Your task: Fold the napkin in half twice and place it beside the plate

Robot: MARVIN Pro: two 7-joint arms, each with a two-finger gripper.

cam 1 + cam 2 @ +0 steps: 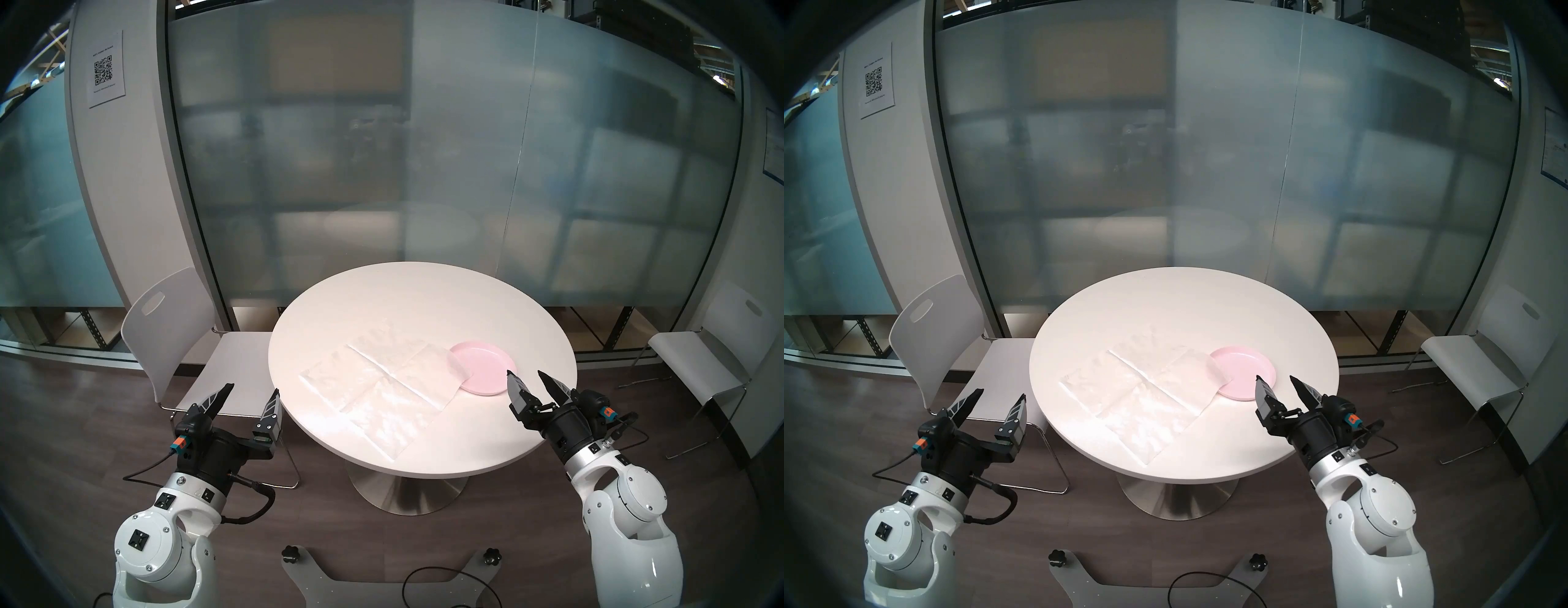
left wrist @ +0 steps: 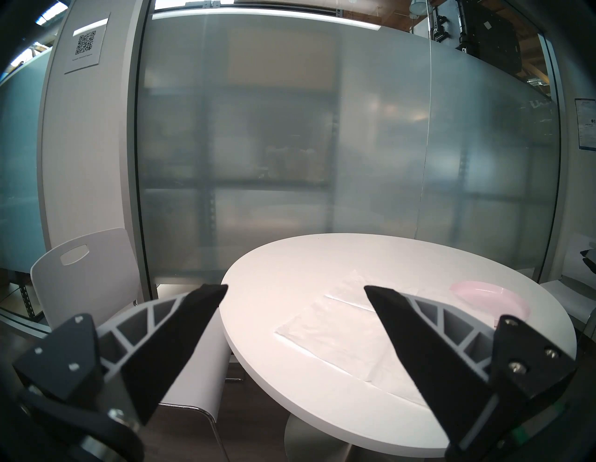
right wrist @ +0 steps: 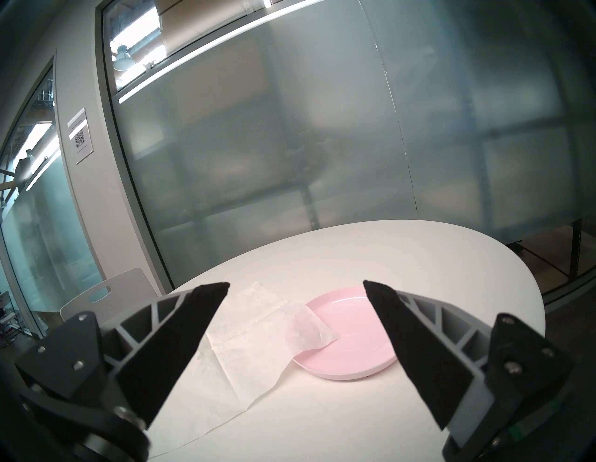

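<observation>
The white napkin (image 1: pixel 382 382) lies unfolded and flat on the round white table (image 1: pixel 415 297), its creases showing. Its right corner rests up on the left rim of the pink plate (image 1: pixel 483 368). It also shows in the other head view (image 1: pixel 1144 390), the left wrist view (image 2: pixel 338 335) and the right wrist view (image 3: pixel 251 348). The plate (image 3: pixel 351 332) sits at the table's right. My right gripper (image 1: pixel 526 375) is open and empty, just in front of the plate. My left gripper (image 1: pixel 252 388) is open and empty, off the table's left edge.
A white chair (image 1: pixel 178 335) stands left of the table, beyond my left gripper. A second white chair (image 1: pixel 721 348) stands at the right. A frosted glass wall (image 1: pixel 424 170) runs behind the table. The robot's base plate (image 1: pixel 382 581) lies on the floor in front.
</observation>
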